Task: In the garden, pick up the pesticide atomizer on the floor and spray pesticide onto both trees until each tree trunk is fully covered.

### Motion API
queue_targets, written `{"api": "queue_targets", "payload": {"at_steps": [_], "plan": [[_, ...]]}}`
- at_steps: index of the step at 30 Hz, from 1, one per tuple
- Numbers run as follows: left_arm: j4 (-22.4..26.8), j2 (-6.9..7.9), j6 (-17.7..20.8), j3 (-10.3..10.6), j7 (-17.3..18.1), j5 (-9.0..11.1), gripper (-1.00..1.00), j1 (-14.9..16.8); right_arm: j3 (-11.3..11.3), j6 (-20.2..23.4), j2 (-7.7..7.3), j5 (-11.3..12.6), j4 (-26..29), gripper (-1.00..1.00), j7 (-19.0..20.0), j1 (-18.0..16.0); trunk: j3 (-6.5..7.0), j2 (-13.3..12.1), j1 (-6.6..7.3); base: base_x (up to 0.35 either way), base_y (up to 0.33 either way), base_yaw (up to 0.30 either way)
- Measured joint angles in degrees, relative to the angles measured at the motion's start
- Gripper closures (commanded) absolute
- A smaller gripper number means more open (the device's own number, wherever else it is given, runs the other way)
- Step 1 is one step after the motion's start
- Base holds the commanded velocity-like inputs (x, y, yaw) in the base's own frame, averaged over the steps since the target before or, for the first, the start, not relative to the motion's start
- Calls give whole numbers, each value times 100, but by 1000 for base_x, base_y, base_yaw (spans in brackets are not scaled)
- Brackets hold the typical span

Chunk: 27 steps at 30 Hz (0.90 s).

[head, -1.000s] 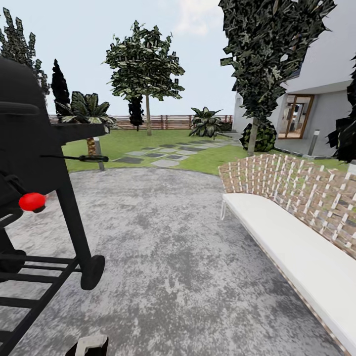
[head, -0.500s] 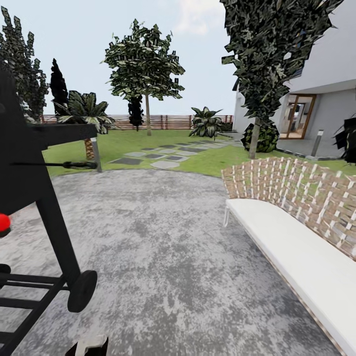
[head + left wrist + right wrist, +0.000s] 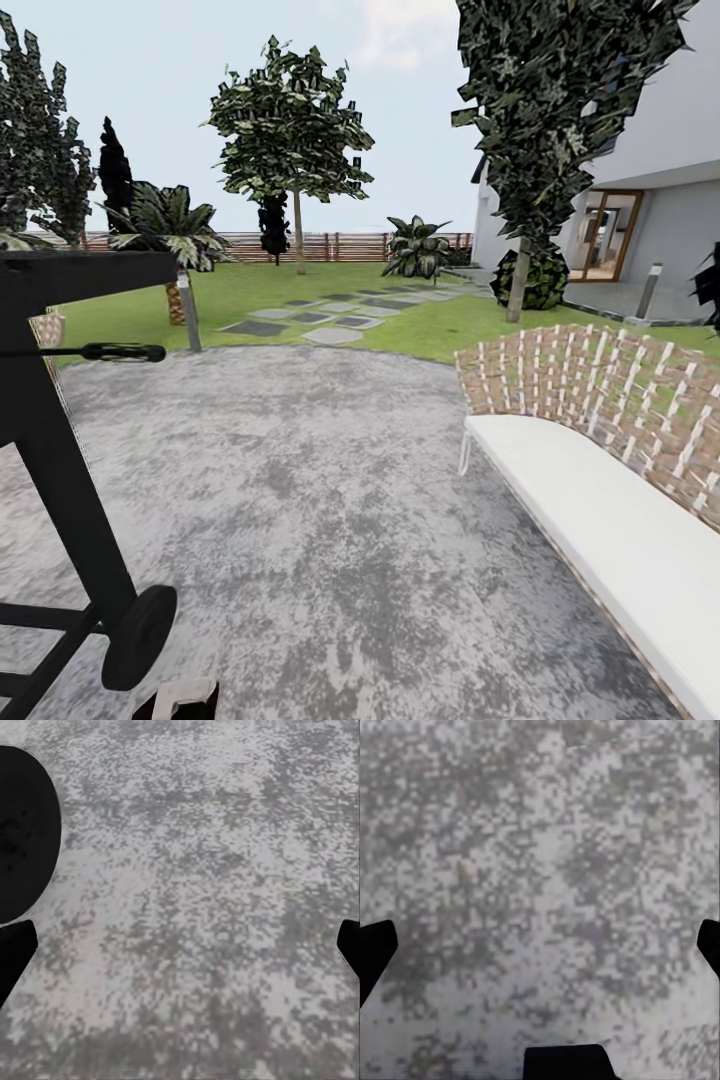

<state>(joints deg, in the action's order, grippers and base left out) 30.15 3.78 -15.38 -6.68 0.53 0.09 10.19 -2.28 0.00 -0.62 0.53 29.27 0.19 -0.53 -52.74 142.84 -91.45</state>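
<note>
Well ahead across the lawn (image 3: 250, 290) stand several tree trunks (image 3: 298, 235); both hands, left hand (image 3: 180, 949) and right hand (image 3: 540, 949), hang spread over grey paving (image 3: 330, 520).

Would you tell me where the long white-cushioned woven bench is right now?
In the head view, the white-cushioned woven bench runs along the right side of the grey paved patio, opposite the black wheeled grill at left.
</note>
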Motion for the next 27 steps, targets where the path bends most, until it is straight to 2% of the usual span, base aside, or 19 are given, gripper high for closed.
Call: {"api": "queue_targets", "payload": {"at_steps": [27], "plan": [[-1, 0, 0, 8, 0, 0, -100, 0, 0, 0, 0, 0, 0, -100, 0, 0, 0, 0, 0, 328, 0, 0]]}}
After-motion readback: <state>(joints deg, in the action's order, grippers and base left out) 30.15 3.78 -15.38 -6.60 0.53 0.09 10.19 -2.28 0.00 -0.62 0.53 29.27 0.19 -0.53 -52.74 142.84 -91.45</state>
